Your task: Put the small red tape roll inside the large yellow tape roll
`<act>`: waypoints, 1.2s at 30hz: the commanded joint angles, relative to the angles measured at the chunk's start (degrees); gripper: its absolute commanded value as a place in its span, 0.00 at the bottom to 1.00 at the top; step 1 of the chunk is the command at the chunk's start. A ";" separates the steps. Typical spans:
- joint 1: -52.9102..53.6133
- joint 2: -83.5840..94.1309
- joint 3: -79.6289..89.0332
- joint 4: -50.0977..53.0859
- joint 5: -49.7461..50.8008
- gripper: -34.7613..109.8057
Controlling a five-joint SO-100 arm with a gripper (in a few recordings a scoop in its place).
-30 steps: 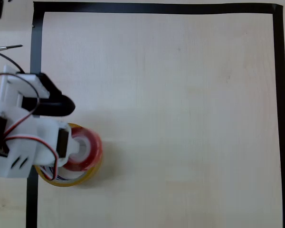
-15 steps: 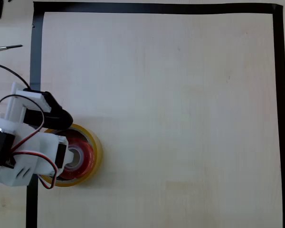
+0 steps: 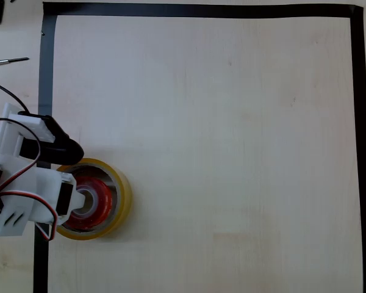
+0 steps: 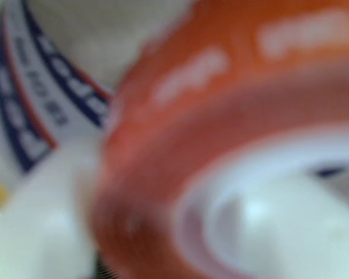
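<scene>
At the table's 8 o'clock edge, the small red tape roll (image 3: 96, 201) is held in the opening of the large yellow tape roll (image 3: 119, 196). Gripper (image 3: 76, 180) over them, jaws nearly closed, one finger in the red core.

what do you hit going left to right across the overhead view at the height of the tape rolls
white arm body → left black border tape → large yellow tape roll with the small red tape roll inside it → bare wooden table → right black border tape

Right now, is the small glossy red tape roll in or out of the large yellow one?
In. Overhead, the small glossy red tape roll is held in the opening of the large translucent yellow tape roll, ringed by yellow.
</scene>
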 commanded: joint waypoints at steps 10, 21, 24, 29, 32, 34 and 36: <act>-0.35 6.77 -1.41 0.00 -1.23 0.39; -13.45 49.31 15.21 7.12 1.05 0.24; -20.39 55.55 20.92 5.19 6.42 0.24; -21.80 57.83 30.32 -2.90 7.47 0.24; -23.55 58.01 37.79 -8.96 7.56 0.24; -22.50 61.87 42.63 -10.90 7.56 0.24; -20.83 71.72 48.69 -8.88 7.56 0.24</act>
